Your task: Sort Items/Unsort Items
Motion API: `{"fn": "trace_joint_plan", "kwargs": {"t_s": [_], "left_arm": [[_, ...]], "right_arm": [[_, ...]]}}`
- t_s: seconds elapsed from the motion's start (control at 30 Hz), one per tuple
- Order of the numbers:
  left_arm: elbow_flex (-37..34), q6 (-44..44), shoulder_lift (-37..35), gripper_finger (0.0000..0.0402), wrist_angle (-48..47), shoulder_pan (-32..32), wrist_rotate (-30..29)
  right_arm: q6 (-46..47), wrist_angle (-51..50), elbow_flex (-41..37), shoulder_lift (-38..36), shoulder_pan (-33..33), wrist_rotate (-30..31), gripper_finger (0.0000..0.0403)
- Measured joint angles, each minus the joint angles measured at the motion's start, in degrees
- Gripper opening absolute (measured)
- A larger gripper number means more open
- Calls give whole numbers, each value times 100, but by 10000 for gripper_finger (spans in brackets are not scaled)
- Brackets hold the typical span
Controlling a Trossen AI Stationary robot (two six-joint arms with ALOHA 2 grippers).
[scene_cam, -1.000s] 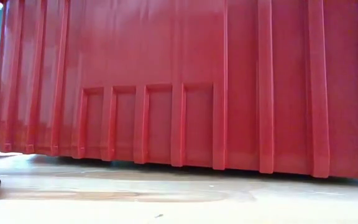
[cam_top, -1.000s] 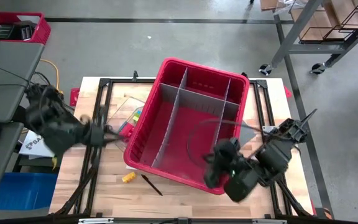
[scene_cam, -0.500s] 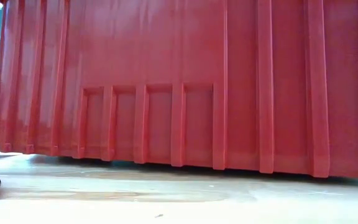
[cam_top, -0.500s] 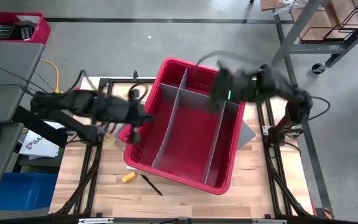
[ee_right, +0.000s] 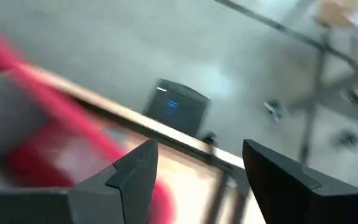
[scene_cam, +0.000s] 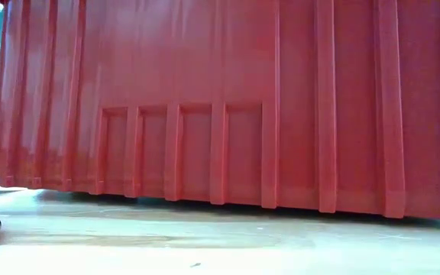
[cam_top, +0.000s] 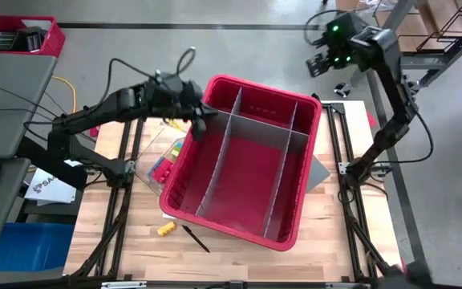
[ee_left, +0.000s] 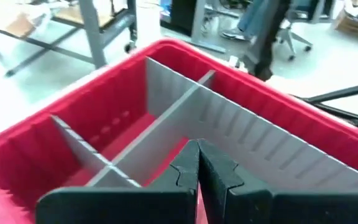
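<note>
Fingers of the left gripper point(ee_left: 197, 163) were pressed together with nothing between them, poised over the left rim of the red bin point(cam_top: 184, 165), where the wrist view looked down across grey dividers point(ee_left: 166, 121) into compartments that showed no items. The items lay outside the bin, on the left gripper's side: a cluster of coloured blocks point(cam_top: 167, 159), yellow, green and red among them, sat on the table just beside the bin's left wall, below and toward the front from that gripper. A yellow piece point(cam_top: 165, 229) and a thin dark stick point(cam_top: 196, 239) lay apart from these near the table's front edge point(cam_top: 215, 277), the stick's long axis running diagonally from the yellow piece toward the front right.

The right gripper point(cam_top: 324, 59) stood with its 2 fingers point(ee_right: 132, 171) well apart and empty, raised beyond the bin's far right corner, out past the table's back edge.

The left arm was plainly the nearer to every visible item. The cluster was hemmed between bin wall and table frame, so approach from above looked the clearest; the front pair had open wood around them.
</note>
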Motion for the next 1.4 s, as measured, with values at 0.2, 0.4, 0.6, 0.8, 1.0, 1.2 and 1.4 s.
{"fn": "trace_joint_plan", "kwargs": {"t_s": [0.2,0.4,0.6,0.8,1.0,1.2,1.4], "left_arm": [[7,581,2,0,-57,1036,772],[7,803,17,0,-49,2251,1736],[7,979,72,0,-118,3101,2371],[2,1247,726,0,-183,3357,2625],[-4,1076,1164,0,-151,3352,3369],[0,1488,990,0,908,3432,3358],[9,1082,911,0,1913,3492,3344]], "right_arm": [[234,2,-942,-133,-1296,-516,227],[-399,40,-1929,-331,-1143,-539,227],[-873,249,-2710,-574,-1121,-849,226],[-200,931,-3209,-599,-1487,-959,204],[-929,509,-3151,-590,-1570,-1125,33],[-1885,-29,-3148,-438,-1387,-1220,3],[-2290,-9,-3685,-693,-1236,-2557,1]]}}
